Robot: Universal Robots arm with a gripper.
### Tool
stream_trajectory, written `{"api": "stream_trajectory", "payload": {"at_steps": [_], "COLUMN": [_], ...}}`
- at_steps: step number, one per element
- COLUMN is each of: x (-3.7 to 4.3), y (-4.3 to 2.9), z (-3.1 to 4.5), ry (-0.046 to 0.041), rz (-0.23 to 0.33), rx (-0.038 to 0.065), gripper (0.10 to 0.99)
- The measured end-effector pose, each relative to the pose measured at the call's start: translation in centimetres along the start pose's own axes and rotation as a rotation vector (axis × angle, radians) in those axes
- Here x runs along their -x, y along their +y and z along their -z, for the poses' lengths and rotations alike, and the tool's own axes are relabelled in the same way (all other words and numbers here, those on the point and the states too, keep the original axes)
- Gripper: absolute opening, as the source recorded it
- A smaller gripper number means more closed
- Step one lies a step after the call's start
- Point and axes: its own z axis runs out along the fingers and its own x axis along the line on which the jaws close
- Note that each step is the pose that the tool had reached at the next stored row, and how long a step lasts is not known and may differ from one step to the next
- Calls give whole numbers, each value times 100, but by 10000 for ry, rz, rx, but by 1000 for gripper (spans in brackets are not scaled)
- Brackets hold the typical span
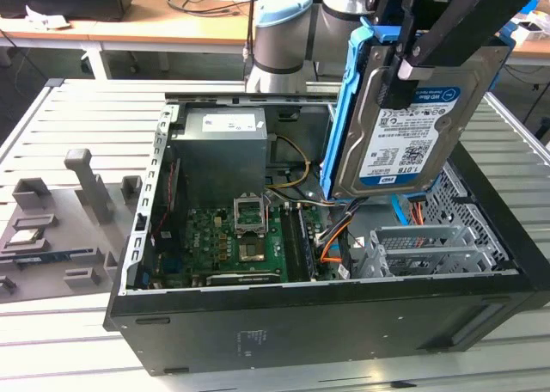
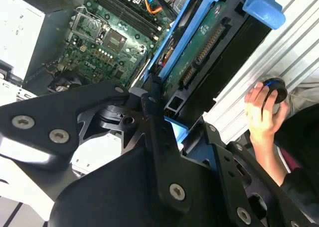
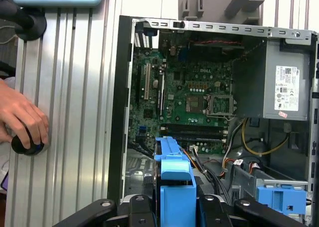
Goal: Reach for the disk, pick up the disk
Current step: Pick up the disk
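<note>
The disk, silver-grey with a white-and-blue label and a blue plastic rail around its edges, hangs tilted on edge above the open computer case, clear of its drive cage. My gripper is shut on the disk from above, one black finger lying across the label. In the second wrist view the disk's green circuit-board underside runs away from my gripper. In the first wrist view the blue rail stands between the black fingers.
Inside the case lie a motherboard, a grey power supply, orange and yellow cables and a metal drive cage. A blue caddy sits inside. A grey fixture stands at the exterior view's left. A person's hand rests on a knob.
</note>
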Motion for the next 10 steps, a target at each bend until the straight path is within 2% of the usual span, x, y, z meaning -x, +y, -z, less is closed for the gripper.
{"api": "stream_trajectory", "payload": {"at_steps": [10], "x": [-7], "y": [-115], "z": [-13], "ry": [-2], "rz": [0], "rx": [-1], "gripper": [365]}}
